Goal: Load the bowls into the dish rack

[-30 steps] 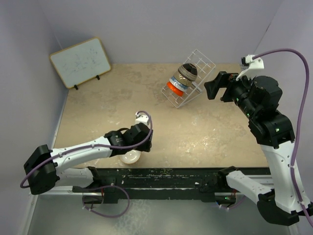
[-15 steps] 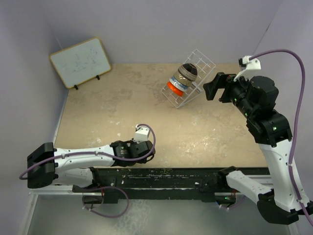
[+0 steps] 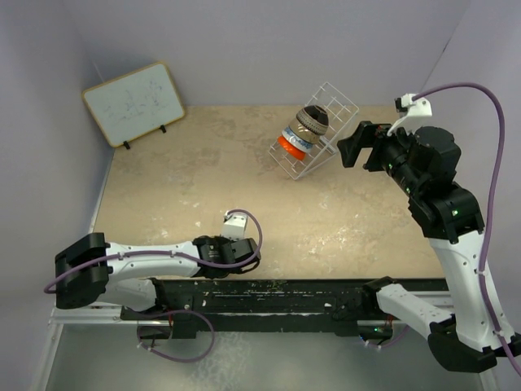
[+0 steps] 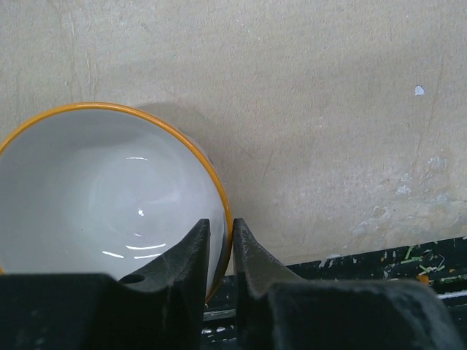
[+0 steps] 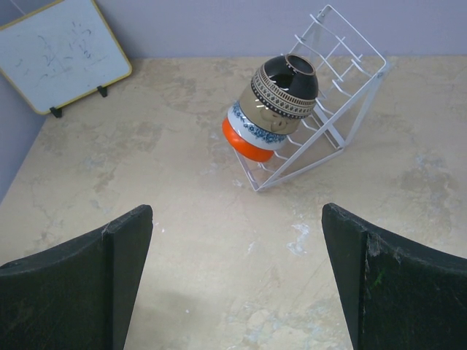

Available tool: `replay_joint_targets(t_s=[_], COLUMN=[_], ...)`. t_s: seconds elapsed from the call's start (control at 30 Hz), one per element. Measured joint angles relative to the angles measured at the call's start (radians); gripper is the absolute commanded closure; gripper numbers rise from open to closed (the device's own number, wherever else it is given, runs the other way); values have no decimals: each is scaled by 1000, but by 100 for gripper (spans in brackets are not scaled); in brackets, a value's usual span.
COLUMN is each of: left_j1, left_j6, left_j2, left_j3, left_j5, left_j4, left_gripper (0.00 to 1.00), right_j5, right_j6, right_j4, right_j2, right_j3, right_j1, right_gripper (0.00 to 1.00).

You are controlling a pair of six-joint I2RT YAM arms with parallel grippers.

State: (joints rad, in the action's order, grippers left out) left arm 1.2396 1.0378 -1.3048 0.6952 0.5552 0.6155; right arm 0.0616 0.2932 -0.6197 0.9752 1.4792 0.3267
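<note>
My left gripper [image 3: 232, 254] is low at the table's near edge. In the left wrist view the left gripper [image 4: 219, 232] is shut on the orange-edged rim of the cream-white bowl [image 4: 95, 197], one finger inside and one outside. The arm hides that bowl in the top view. The white wire dish rack [image 3: 321, 130] stands at the back and holds the orange bowl [image 5: 246, 143], the blue-patterned bowl [image 5: 255, 124], the tan and dark brown bowl [image 5: 281, 91] and the black bowl [image 5: 292, 69], nested on their sides. My right gripper [image 3: 352, 151] hangs open and empty to the right of the rack, and in the right wrist view [image 5: 235, 219] it has bare table between its fingers.
A whiteboard with a wooden frame [image 3: 134, 102] leans at the back left. A black rail [image 3: 309, 292] runs along the table's near edge, right beside the held bowl. Purple walls close the table in at the back and on both sides.
My left gripper has swung a little toward the near edge over the cream-white bowl, which now is hidden in the top view. The right arm has barely moved.
</note>
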Motion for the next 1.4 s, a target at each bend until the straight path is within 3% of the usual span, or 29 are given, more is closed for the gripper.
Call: replay_joint_targets(t_s=[0.2,0.23,0.47,0.6,0.83,1.0,1.23,1.4], left_j1=[1,1,6,-8,-197,-319,-477,-554], left_j6=[-5,-9,-93,-195,-338,-381,-261,-135], left_j2=[-23,-32,-91,-97,-94,-161,-391,-584], left_j3=[0,1,41,59,134,348,651,859], left_j5=[16,25,47,10,-237,-395,-692,-822], left_j4=[-20,-31,-51,-159,-549,-741,-1051,-1195], left_gripper=[92,99,100,100,100,100,100,100], right_j5=[4,6,31,42,53,63,95,109], right_j6=[0,0,-2,-6,-15,-28,-46,-52], right_j4=[6,6,5,5,-11,-39,-69,-89], right_j2=[0,0,-6,-14,-13,-11,-8,-16], right_j3=[0,0,0,0,42,126,211,212], right_j1=[0,0,0,0,0,0,0,0], right_gripper=[0,0,0,0,0,0,0,0])
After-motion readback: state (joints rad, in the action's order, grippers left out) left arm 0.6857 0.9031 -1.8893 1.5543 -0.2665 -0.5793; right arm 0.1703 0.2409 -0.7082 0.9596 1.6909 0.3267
